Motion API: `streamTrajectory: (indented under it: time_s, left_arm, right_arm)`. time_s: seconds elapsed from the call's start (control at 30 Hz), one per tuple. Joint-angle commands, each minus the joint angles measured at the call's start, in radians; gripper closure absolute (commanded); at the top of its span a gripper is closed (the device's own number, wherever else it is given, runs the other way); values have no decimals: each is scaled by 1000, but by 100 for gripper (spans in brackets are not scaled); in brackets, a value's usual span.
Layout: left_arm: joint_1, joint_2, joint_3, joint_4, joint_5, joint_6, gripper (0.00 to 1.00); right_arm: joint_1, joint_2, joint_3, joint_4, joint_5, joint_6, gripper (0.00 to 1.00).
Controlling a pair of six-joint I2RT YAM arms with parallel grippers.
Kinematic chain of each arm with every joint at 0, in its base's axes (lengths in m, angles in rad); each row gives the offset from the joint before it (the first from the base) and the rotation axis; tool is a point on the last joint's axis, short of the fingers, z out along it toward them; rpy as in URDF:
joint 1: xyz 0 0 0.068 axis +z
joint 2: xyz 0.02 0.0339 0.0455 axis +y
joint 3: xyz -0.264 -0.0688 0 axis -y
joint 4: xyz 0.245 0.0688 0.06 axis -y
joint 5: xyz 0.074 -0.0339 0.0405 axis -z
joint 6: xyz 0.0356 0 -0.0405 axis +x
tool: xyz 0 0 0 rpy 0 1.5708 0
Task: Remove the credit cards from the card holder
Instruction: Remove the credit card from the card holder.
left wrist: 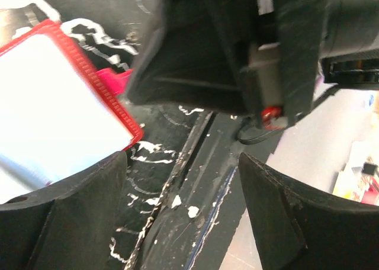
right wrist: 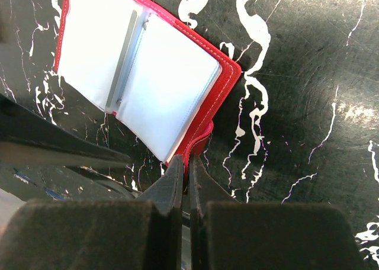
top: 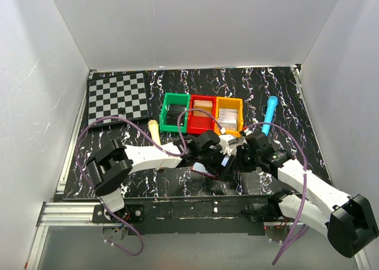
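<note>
- Item under inspection: card holder [right wrist: 160, 86], lying opened flat on the table [right wrist: 296, 104], pale glossy sleeves facing up, red stitched border all round. It sits at the near middle of the table, under the two wrists.
- Right gripper [right wrist: 188, 166]: fingers pressed together with no gap. The snap tab [right wrist: 204, 138] runs down into the closed tips, so it appears to pinch the holder by that tab. The contact itself is in shadow.
- Left gripper [left wrist: 180, 172]: fingers spread wide, nothing between them, just beside the holder's stitched edge.
- Handling, judged: light, thin and limp. The covers will flex and the whole thing will slide or lift if pulled from one side only. The sleeves look slick and would give poor purchase.
- Where to take hold, judged: pin the holder by its border or tab, then draw a card by its exposed edge at a sleeve mouth. Whether the sleeves hold cards cannot be told.
- Surface: black marbled top, hard and smooth, so there is little friction to steady the holder.
- Room: white walls on three sides. At the back stand a chessboard [top: 118, 96], a green bin [top: 174, 112], a red bin [top: 202, 113], an orange bin [top: 229, 115] and a blue club-shaped object, all well apart from the work.
</note>
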State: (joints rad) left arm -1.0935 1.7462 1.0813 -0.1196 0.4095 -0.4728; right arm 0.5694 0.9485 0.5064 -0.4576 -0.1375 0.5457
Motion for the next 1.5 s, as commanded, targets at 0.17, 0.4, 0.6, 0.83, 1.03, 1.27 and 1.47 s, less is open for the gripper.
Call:
streamTrajectory:
  time_s: [0.17, 0.4, 0.6, 0.83, 1.03, 1.27, 1.47]
  left_arm:
    - [171, -208, -254, 95, -141, -207, 23]
    - [184, -169, -247, 40, -178, -217, 23]
    - [184, -140, -224, -9, -209, -216, 22]
    - [182, -97, -195, -32, -183, -198, 23]
    - [176, -60, -169, -22, -126, -173, 24]
    - [161, -21, -139, -6, -60, -141, 24]
    - [149, -2, -116, -2, -21, -122, 24]
  right_arm:
    - [-5, -20, -16, 37, 6, 0, 99]
    - [-5, -11, -14, 46, -1, -1, 99]
    - [-5, -7, -12, 45, -4, -1, 99]
    - [-5, 4, -11, 51, -11, -4, 99]
    - [-5, 16, -5, 54, -14, -4, 99]
    - [-5, 30, 1, 54, -13, -9, 99]
    - [-5, 39, 3, 59, -13, -12, 99]
